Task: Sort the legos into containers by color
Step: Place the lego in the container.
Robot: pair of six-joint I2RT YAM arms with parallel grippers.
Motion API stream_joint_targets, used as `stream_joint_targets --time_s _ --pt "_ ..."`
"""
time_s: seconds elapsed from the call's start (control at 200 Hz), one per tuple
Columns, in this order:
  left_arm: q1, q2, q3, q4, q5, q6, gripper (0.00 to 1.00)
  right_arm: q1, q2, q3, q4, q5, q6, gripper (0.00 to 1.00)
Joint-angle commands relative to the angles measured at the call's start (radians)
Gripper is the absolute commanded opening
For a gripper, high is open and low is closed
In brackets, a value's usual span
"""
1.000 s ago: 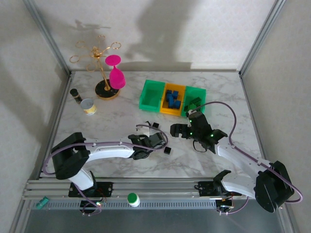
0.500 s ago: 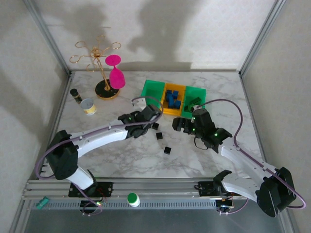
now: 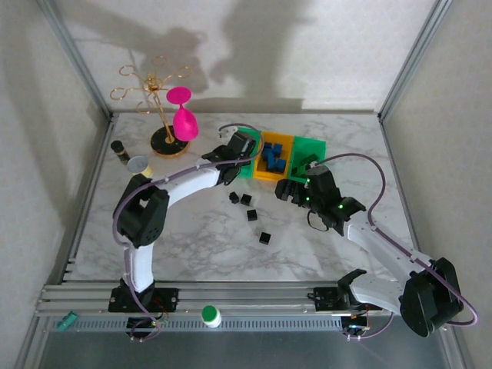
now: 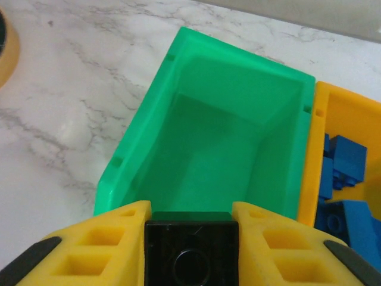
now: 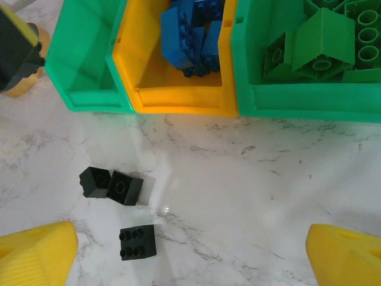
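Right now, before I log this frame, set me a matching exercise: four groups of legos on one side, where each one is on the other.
Things
1. blue legos
2. green legos
3. loose black legos
4. remaining black lego

Places
A. between the jaws of the left gripper, at the left green bin
B. in the right green bin
C. on the table, in front of the bins
D. in the yellow bin

Pairs: 1-D, 2-B, 3-C, 4-A

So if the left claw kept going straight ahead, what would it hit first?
Likely the floor of the empty green bin, though depth is unclear; the left gripper carries a black lego.
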Motion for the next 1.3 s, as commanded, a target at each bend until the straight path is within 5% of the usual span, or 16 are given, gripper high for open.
stream_joint_targets --time_s 0.0,0.786,1.292 --pt "0.024 0.068 0.073 0.02 0.02 0.057 0.34 -0.009 0.004 0.023 0.008 0.007 0.004 0.99" --pt "0.05 0.261 0.203 0.009 0.033 0.112 0.46 -0.016 -0.011 0.029 -0.016 0.008 -0.009 0.99" --pt "0.037 0.002 0.115 -0.042 0.103 0.073 0.47 -0.017 -0.045 -0.025 0.046 -0.068 -0.026 0.99"
